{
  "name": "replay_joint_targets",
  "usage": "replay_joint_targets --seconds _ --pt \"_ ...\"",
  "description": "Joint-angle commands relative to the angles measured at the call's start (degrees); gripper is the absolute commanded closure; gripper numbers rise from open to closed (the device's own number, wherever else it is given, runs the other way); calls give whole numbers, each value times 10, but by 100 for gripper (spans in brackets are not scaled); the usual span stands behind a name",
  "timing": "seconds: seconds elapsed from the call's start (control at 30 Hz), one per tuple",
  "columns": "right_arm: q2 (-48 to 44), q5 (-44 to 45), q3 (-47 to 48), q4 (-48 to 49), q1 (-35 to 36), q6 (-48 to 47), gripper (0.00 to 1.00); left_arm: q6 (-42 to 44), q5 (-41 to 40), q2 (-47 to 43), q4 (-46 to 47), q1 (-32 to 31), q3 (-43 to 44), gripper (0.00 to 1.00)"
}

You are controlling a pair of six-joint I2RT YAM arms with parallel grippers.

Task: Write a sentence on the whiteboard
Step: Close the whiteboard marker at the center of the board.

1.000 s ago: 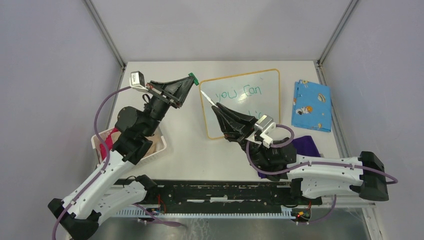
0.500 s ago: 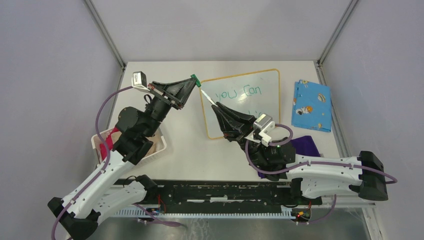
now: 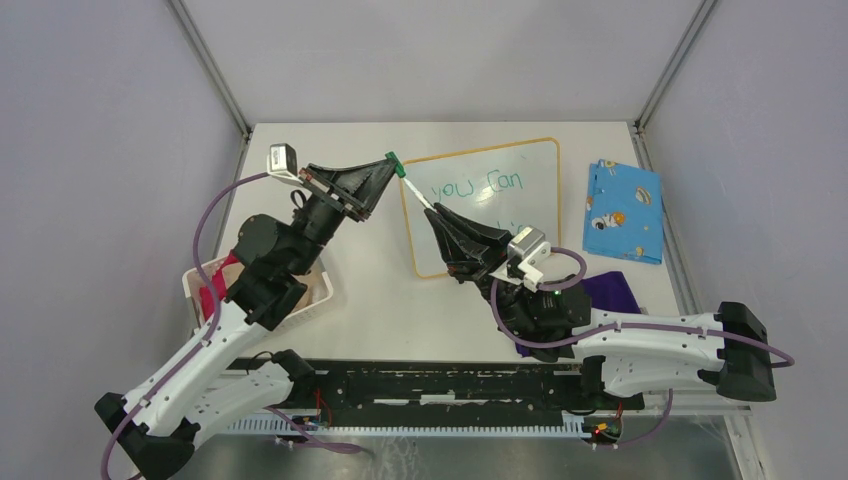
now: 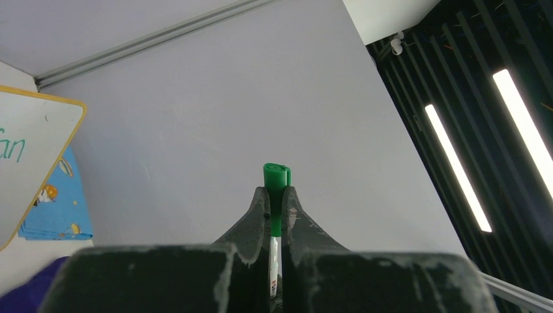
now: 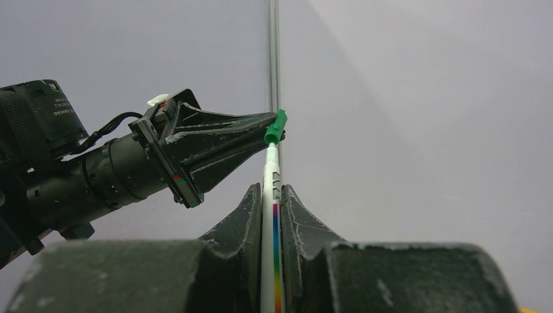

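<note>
green cap [image 4: 276,175] in left gripper [image 4: 275,195]

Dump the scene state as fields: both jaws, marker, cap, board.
left jaws: shut on green cap
right jaws: shut on marker, white barrel with rainbow stripe
cap vs marker: cap meets the marker's tip; whether it is fully seated, cannot tell
whiteboard: lying flat, yellow-orange rim
sentence: green "you can" readable; second line mostly hidden behind right arm
beside board: blue patterned cloth to its right
</note>
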Motion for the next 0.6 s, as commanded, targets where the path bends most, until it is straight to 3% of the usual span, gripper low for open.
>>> replay_joint_targets --seconds 0.0,0.57 --pt "-1 8 26 30 4 -1 100 35 12 -8 3 -5 7 98" --pt "19 34 41 40 3 -16 100 44 14 -14 -2 -17 7 98"
